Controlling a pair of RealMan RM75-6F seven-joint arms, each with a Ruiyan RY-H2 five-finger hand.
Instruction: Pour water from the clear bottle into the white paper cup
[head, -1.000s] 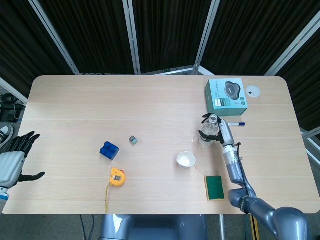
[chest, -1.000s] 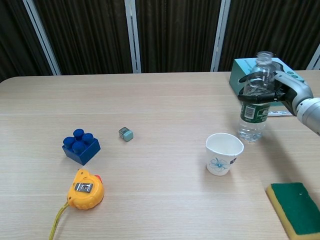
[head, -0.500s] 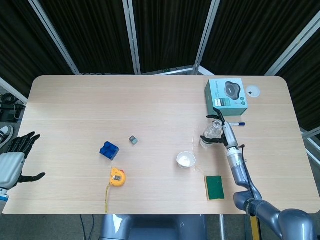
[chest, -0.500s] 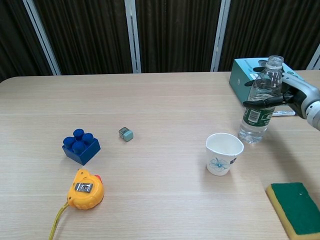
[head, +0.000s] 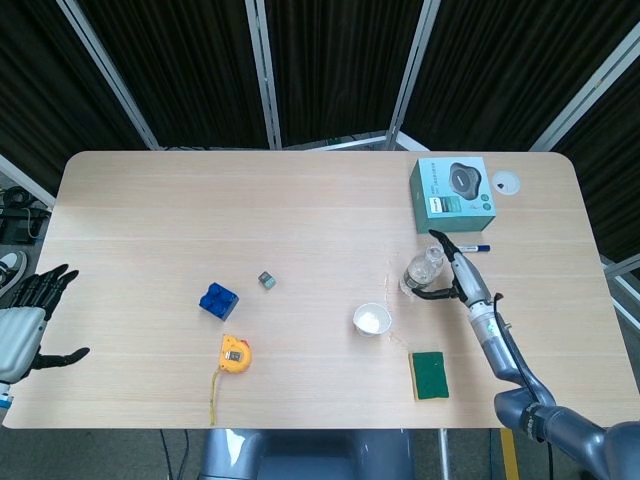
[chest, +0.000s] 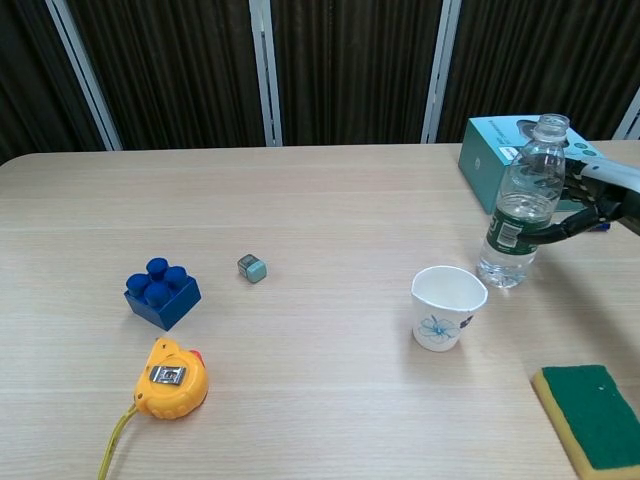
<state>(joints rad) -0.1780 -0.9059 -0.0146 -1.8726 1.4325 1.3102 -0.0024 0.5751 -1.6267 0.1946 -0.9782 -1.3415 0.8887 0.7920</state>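
The clear bottle (head: 420, 271) (chest: 519, 205) stands uncapped on the table, part full, with a green label low on it. The white paper cup (head: 371, 319) (chest: 448, 305) stands upright just to its front left. My right hand (head: 457, 273) (chest: 592, 196) is beside the bottle on its right with fingers spread and holds nothing. One fingertip reaches toward the label, and I cannot tell whether it touches. My left hand (head: 27, 322) hovers open off the table's left edge, seen only in the head view.
A teal box (head: 452, 193) (chest: 493, 148) sits behind the bottle, with a pen (head: 475, 247) near it. A green sponge (head: 430, 374) (chest: 595, 415) lies front right. A blue brick (head: 218, 300) (chest: 162, 292), grey cube (head: 267, 280) (chest: 252, 268) and yellow tape measure (head: 235, 355) (chest: 172, 378) lie left.
My right hand has let go of the bottle and drawn back to the right. The bottle stays standing where it was set, and the left hand has not moved.
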